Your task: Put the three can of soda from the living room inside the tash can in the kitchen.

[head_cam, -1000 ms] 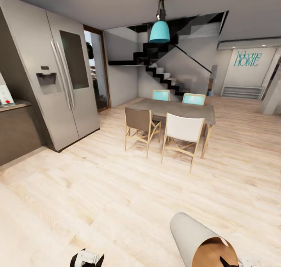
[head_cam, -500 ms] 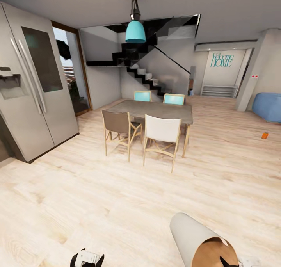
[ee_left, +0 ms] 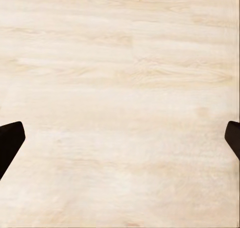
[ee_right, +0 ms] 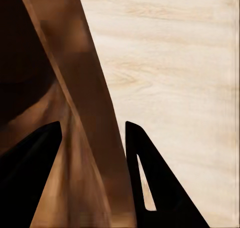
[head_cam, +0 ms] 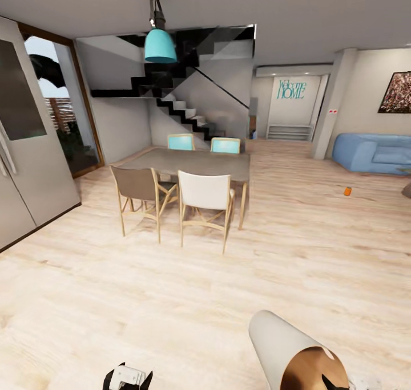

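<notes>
Big pale wood floor [head_cam: 171, 299] everywhere, dining table [head_cam: 188, 163] with four chairs well ahead of both hands. The bin [head_cam: 288, 350] is tipped over in the right hand [ee_right: 92, 138], long axis slanting up and away, its mouth toward the robot; one finger sits inside the brown wall, one outside, clamped on the rim. Left hand [ee_left: 120, 138] hangs spread wide over bare floor. A small orange can [head_cam: 347, 191] sits on the floor far off to the right, near the blue sofa [head_cam: 374, 153].

Open-plan home — dining table [head_cam: 194, 163] with chairs [head_cam: 204, 199], fridge [head_cam: 25, 150], staircase [head_cam: 182, 108], blue sofa [head_cam: 371, 153], "Welcome HOME" wall lettering [head_cam: 291, 89].
</notes>
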Motion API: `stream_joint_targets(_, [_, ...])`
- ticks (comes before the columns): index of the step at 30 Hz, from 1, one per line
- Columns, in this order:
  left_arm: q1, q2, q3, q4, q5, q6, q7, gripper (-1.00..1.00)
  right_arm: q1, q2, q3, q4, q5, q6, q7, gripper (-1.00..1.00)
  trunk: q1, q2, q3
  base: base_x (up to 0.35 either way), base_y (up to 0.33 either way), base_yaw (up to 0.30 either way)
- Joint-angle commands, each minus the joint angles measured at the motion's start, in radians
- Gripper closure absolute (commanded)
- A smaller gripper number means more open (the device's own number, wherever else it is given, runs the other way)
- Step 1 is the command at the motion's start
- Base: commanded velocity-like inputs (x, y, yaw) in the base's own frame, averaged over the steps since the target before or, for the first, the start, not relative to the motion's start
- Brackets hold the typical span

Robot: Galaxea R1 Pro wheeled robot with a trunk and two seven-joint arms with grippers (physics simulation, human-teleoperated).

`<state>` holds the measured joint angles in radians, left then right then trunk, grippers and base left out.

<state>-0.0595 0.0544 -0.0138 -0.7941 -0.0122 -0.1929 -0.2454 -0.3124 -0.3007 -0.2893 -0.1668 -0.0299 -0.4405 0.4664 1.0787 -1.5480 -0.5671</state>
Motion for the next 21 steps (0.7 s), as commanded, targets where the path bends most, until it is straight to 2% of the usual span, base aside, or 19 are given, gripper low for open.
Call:
stream_joint_targets(1, [0.0, 0.0, 0.0, 0.0, 0.0, 0.0, 0.0, -1.0, -0.001, 0.0, -0.011, -0.002, -0.004, -0.002, 0.003, 1.0, 0.0, 0.0, 0.0, 0.123, -0.268, -0.245])
stream_joint_targets(21, [0.001, 0.0, 0.0, 0.001, 0.0, 0.0, 0.0, -1.0, -0.001, 0.001, -0.011, -0.002, -0.004, -0.002, -0.004, 1.0, 0.0, 0.0, 0.007, 0.107, -0.274, -0.245])
